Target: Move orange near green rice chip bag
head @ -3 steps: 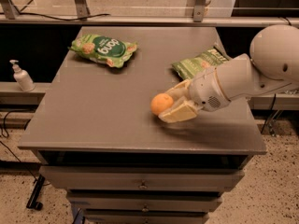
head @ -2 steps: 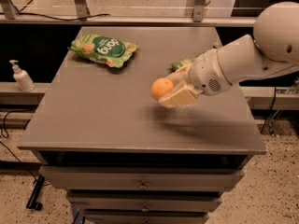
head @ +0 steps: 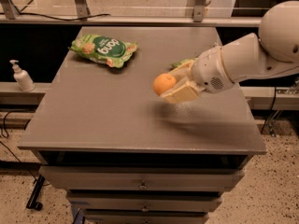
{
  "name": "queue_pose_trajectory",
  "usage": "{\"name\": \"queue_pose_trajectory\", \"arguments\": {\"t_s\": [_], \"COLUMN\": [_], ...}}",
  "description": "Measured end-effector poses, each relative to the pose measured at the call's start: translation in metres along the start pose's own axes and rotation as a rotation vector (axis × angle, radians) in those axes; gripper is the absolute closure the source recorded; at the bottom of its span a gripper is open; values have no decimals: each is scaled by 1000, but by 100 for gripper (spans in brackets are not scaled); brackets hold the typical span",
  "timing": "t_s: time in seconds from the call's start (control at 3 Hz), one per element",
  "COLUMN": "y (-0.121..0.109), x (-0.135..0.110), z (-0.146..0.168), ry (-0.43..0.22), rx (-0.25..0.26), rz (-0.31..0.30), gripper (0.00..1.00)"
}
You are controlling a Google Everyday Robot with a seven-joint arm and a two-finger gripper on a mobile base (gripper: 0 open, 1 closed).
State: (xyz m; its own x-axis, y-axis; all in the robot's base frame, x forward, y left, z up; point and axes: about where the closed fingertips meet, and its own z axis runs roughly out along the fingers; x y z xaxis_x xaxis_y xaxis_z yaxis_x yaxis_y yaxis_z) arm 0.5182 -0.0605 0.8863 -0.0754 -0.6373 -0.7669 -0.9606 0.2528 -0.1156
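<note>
Colours over a matte grey bench (head: 93, 120): bright fruit, pale machine, green packets.
The orange (head: 164, 83) was a vivid, faintly glossy orange, clasped between the cream-yellow fingers of the end effector (head: 175, 84), which hung above the right middle of the bench. The arm (head: 243, 62) behind it was off-white with a pale tan seam ring. The green rice chip bag (head: 103, 49) at the back left was bright light green, with a dark green oval carrying white letters and tan round cakes printed at its ends. A sliver of a second green bag (head: 183, 63) showed behind the wrist. The pump bottle (head: 21, 77) at left was white; the floor (head: 275, 190) was pale with dark speckles.
</note>
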Motion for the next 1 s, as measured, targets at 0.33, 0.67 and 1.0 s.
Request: {"name": "queue_pose_trajectory", "arguments": {"t_s": [0.33,0.67,1.0], "y": [-31,-70,-107], "x": [-16,-41,-62], "z": [-3,9,41], "ry": [-1,34,84], "rx": [59,89,74], "rz": [-43,-103,-149], "gripper": [100,100,100]}}
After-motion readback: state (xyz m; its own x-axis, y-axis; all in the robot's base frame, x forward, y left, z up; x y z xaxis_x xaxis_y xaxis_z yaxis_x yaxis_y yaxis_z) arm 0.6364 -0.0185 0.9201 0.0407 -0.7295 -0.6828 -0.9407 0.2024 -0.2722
